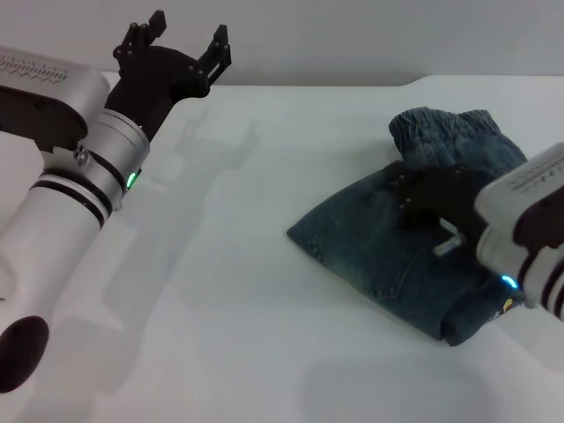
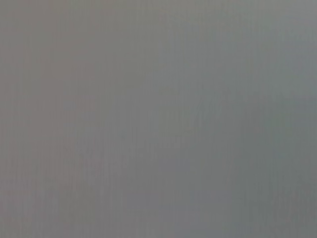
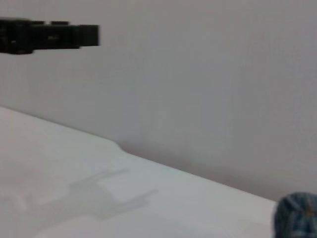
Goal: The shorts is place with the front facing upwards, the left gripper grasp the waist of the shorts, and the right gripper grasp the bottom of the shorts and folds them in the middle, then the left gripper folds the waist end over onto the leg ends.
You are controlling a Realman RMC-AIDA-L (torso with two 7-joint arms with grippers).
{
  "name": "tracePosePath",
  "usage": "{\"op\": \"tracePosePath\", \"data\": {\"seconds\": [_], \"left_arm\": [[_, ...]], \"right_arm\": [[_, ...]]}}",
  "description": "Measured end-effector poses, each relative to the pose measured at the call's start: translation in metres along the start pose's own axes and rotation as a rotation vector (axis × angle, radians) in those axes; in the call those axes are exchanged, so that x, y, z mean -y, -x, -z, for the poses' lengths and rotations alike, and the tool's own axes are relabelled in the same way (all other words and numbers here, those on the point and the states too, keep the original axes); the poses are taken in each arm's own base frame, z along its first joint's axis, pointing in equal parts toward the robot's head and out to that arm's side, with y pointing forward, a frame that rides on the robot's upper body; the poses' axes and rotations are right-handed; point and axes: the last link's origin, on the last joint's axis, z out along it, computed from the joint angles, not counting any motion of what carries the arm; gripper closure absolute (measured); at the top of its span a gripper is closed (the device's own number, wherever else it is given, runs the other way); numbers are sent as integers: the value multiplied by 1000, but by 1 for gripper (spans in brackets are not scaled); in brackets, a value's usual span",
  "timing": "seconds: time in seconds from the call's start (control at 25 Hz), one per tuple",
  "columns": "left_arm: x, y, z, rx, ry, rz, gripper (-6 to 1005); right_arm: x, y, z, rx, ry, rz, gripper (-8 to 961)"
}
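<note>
Denim shorts (image 1: 401, 256) are lying on the white table (image 1: 229, 291) at the robot's right, folded over, with the elastic waistband (image 1: 445, 132) bunched up at the far end and the folded edge nearest the robot's right side. A small blurred bit of the blue denim (image 3: 297, 215) is also showing in the right wrist view.

Right gripper (image 1: 432, 207) is sitting low over the middle of the folded shorts, looking to be touching the fabric. Its fingers are closed, but can't tell whether they are pinching denim, since the arm body is covering them.

Left gripper (image 1: 181, 44) is hanging in the air at the far left, well apart from the shorts, above the table edge near the wall. Its fingers (image 1: 216, 44) are spread wide and holding nothing. The same gripper (image 3: 49, 35) is showing as a dark bar in the right wrist view, its shadow falling on the table.

Left wrist view is showing only flat grey.
</note>
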Motion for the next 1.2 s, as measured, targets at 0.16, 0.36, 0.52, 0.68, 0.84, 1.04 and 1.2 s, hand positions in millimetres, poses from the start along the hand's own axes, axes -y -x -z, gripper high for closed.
{"op": "tracePosePath", "data": {"seconds": [0.16, 0.36, 0.52, 0.68, 0.84, 1.04, 1.2], "left_arm": [[-1, 1, -2, 7, 6, -6, 164], [-2, 1, -4, 6, 10, -9, 164], [-2, 1, -4, 6, 10, -10, 164], [-1, 1, -4, 7, 10, -11, 164], [-2, 1, -4, 9, 11, -11, 164], [-3, 1, -5, 12, 16, -13, 163], [-8, 1, -9, 21, 36, -23, 163]], "right_arm": [[8, 1, 13, -15, -75, 8, 953], [22, -7, 31, -76, -195, 29, 953], [38, -17, 45, -119, -277, 6, 953], [50, -23, 57, -139, -339, -17, 953], [63, -26, 66, -172, -418, -38, 953], [73, -16, 59, -178, -455, -27, 953], [70, 4, 42, -131, -420, 3, 953]]}}
